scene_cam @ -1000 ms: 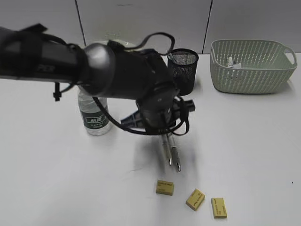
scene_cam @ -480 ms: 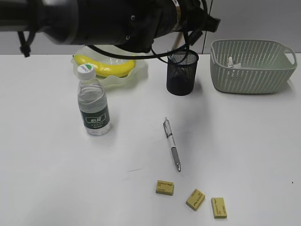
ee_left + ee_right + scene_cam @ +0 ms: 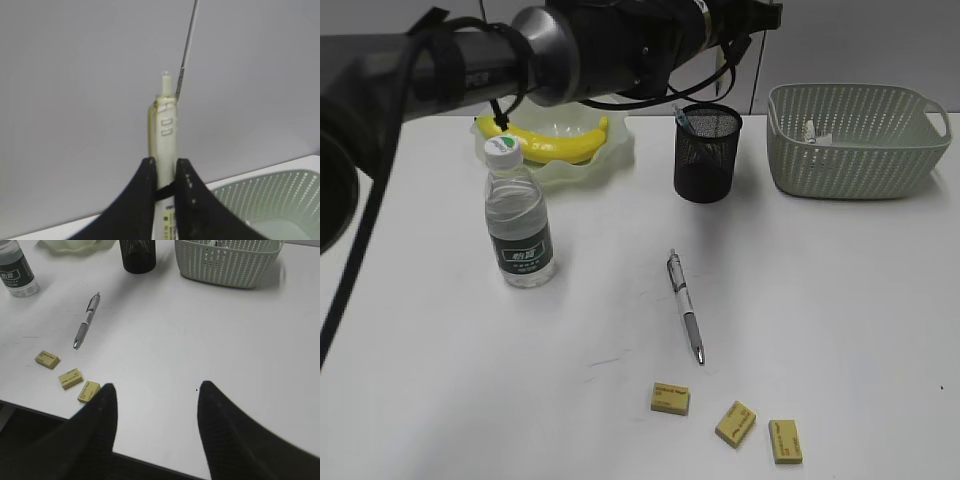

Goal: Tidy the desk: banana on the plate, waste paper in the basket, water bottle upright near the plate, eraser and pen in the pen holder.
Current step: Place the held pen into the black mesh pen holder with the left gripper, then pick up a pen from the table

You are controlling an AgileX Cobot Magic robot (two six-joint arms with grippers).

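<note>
My left gripper (image 3: 165,162) is shut on a pale pen (image 3: 164,120) and holds it up before the back wall. In the exterior view only its arm (image 3: 620,40) shows, high above the black mesh pen holder (image 3: 708,155). A pale pen end (image 3: 680,113) shows at the holder's left rim. A second pen (image 3: 685,305) and three yellow erasers (image 3: 670,398) lie on the desk (image 3: 840,300). The banana (image 3: 545,140) lies in the green plate (image 3: 615,155). The water bottle (image 3: 520,215) stands upright. My right gripper (image 3: 157,386) is open and empty over the desk's front edge.
The grey-green basket (image 3: 860,150) stands at the back right with a white wad (image 3: 812,132) in it. It also shows in the left wrist view (image 3: 270,195) and the right wrist view (image 3: 225,260). The erasers (image 3: 70,378) lie left of my right gripper.
My left arm has risen from the two pens on the desk to high above the pen holder. One pen has left the desk and is in the left gripper.
</note>
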